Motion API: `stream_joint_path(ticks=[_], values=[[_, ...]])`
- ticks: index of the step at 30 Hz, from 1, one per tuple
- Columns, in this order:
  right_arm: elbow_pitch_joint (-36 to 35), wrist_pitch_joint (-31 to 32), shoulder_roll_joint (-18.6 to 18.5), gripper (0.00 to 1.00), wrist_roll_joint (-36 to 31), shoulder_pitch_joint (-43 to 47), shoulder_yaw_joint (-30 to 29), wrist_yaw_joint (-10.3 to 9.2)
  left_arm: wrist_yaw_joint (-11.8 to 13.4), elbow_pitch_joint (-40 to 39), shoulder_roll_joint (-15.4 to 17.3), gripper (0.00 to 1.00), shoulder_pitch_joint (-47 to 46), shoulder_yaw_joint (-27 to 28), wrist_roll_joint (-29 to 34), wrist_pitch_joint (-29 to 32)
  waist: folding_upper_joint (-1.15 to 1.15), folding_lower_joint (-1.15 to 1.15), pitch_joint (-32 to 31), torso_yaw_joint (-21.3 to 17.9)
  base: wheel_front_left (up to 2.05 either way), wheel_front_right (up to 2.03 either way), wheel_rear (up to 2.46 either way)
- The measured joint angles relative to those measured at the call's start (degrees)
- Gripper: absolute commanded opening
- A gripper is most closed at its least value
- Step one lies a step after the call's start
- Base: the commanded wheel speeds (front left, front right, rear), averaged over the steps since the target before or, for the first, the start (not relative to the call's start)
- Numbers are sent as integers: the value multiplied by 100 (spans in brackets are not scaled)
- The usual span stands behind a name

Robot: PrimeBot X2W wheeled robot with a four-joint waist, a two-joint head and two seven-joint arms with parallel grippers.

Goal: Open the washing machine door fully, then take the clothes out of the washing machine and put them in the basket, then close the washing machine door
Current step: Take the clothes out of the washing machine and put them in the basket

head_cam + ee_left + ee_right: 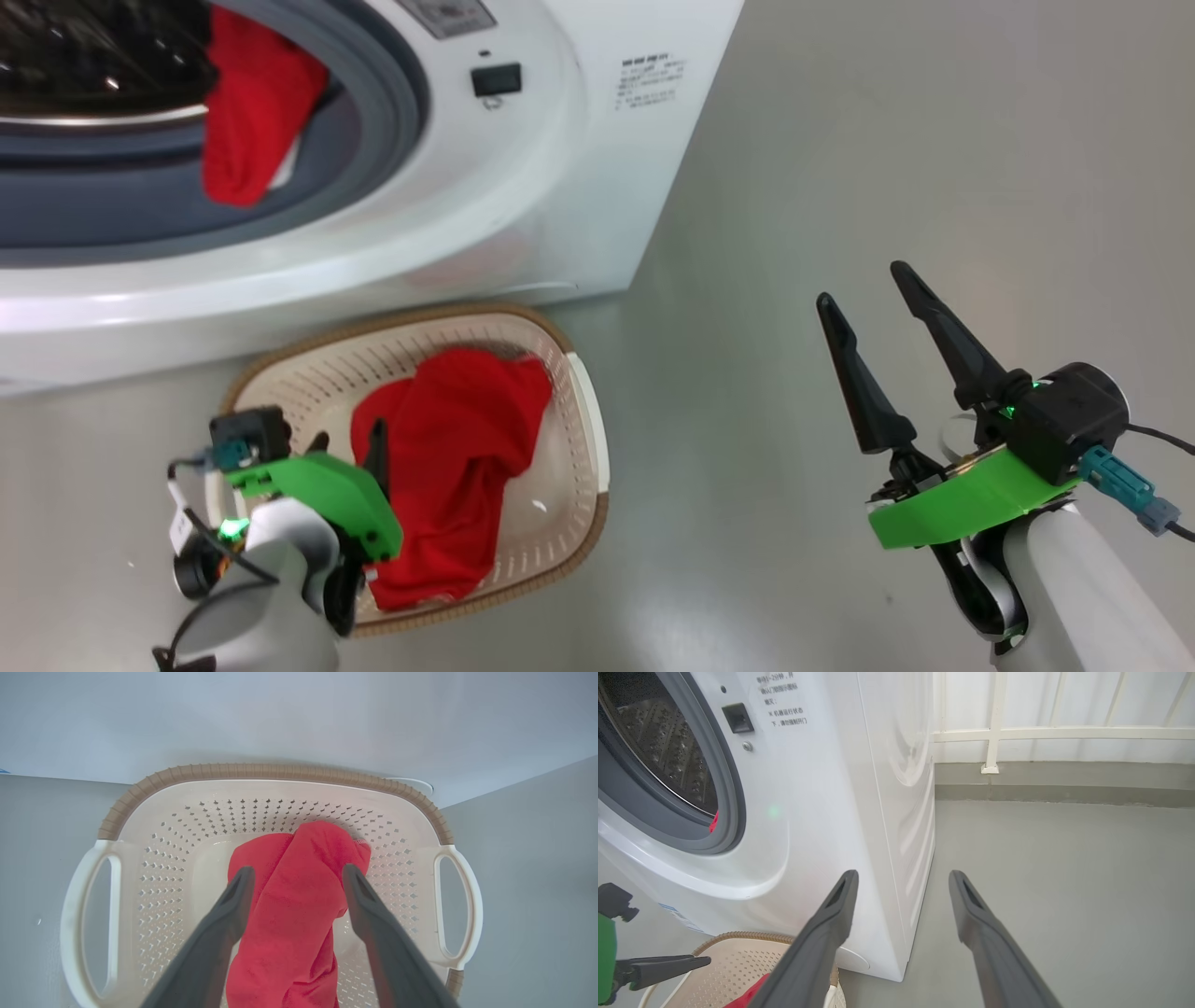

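Underfoot, glossy grey floor [840, 140] beneath basket [308, 383]; beyond, white railing [1064, 732]

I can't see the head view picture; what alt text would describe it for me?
A red garment lies in a cream basket before a white washing machine, with the left gripper open over it. A second red garment hangs out of the machine's drum mouth, and the right gripper is open and empty over the grey floor.

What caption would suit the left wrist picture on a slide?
Open left gripper over a red garment lying in the cream basket.
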Motion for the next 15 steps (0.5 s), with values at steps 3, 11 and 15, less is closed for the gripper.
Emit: stream_joint_path(ticks=[3,11,15], values=[[24,0,1,100,-77,28,-40,0,-49,3,0,100,138,-48,-52,-185,0,0,-203,52,0,0,0],[54,0,-35,100,-108,315,-155,0,-98,-246,7,100,395,-40,-119,-501,0,0,-810,184,0,0,0],[66,0,-45,100,-132,465,-178,0,-88,-714,113,100,673,75,-112,-517,0,0,-1064,216,0,0,0]])
